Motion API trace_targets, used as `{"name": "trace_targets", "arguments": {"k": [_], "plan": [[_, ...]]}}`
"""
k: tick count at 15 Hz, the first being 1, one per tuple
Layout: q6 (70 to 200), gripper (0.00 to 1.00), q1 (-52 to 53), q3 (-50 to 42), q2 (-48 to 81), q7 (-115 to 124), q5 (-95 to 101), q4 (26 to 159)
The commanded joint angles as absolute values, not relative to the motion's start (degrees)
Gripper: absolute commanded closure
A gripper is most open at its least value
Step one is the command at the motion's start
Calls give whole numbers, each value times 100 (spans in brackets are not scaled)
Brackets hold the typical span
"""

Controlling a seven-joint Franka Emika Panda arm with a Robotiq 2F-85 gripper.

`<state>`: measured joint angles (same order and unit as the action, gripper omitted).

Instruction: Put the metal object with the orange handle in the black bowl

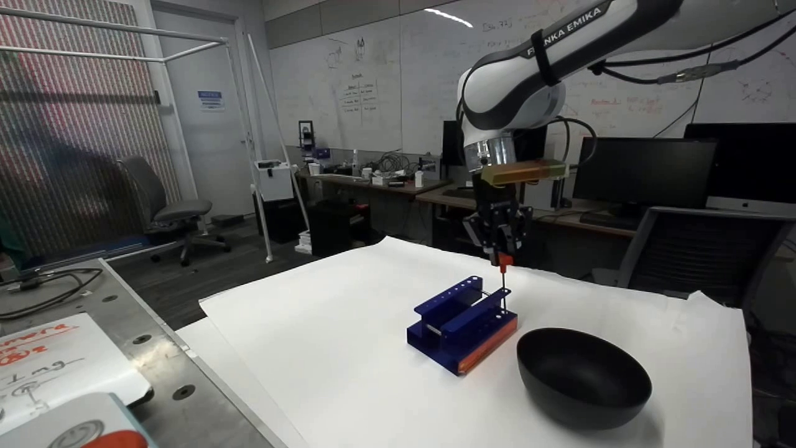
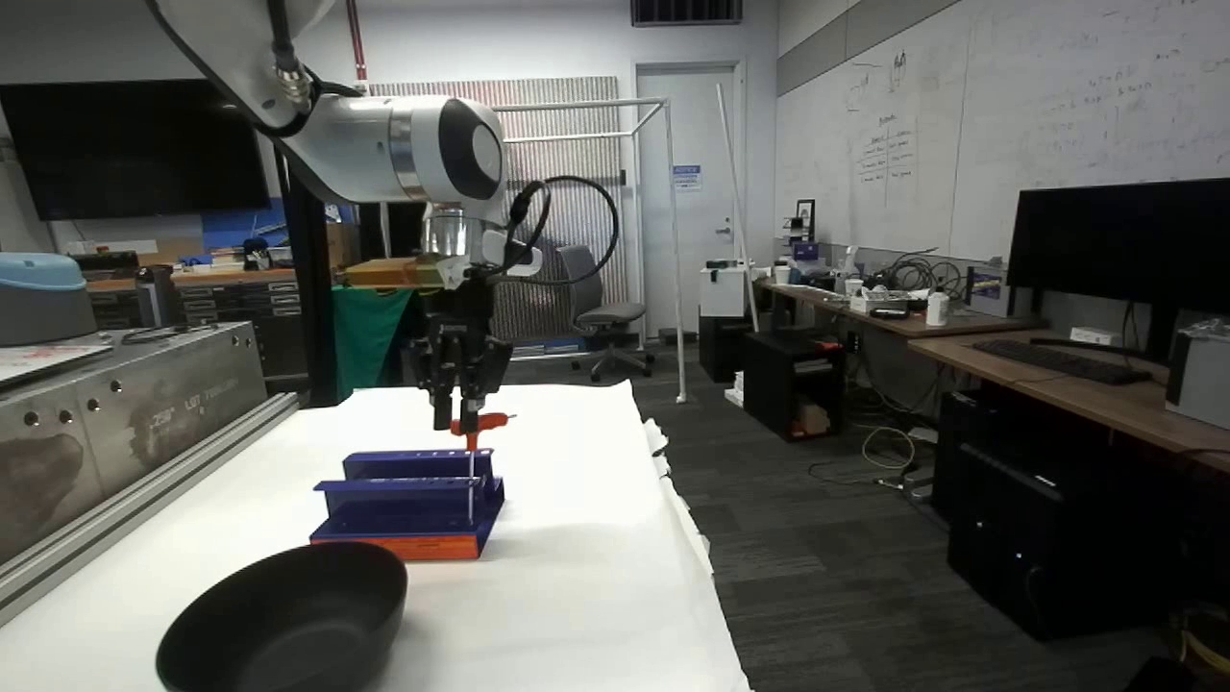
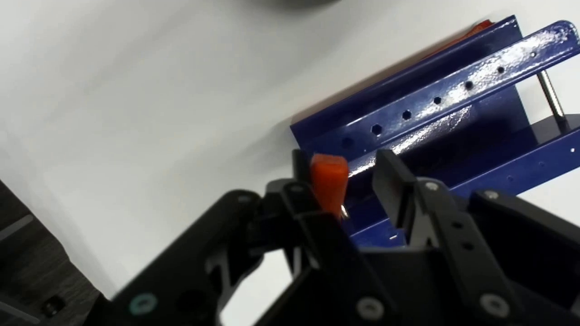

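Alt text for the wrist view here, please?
Open gripper with an orange tool handle between its fingers, closer to the one at picture left. Below is a blue perforated rack on white paper; what looks like the black bowl is mostly cropped off at top.

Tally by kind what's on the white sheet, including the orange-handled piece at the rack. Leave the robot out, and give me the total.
Black bowl: 1
Blue slotted rack: 1
Metal object with orange handle: 1
Total: 3
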<state>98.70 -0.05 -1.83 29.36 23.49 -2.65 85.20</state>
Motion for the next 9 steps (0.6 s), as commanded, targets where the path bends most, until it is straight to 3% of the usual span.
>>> {"name": "trace_targets", "arguments": {"k": [1,3,4,9], "plan": [[9589,88,-22,-236,3228,2213,-388,8102],[9542,93,-32,-237,3359,2256,-437,7999],[9477,88,-46,-234,3388,2258,-475,7937],[9402,89,-88,-244,3010,2390,-652,8101]]}}
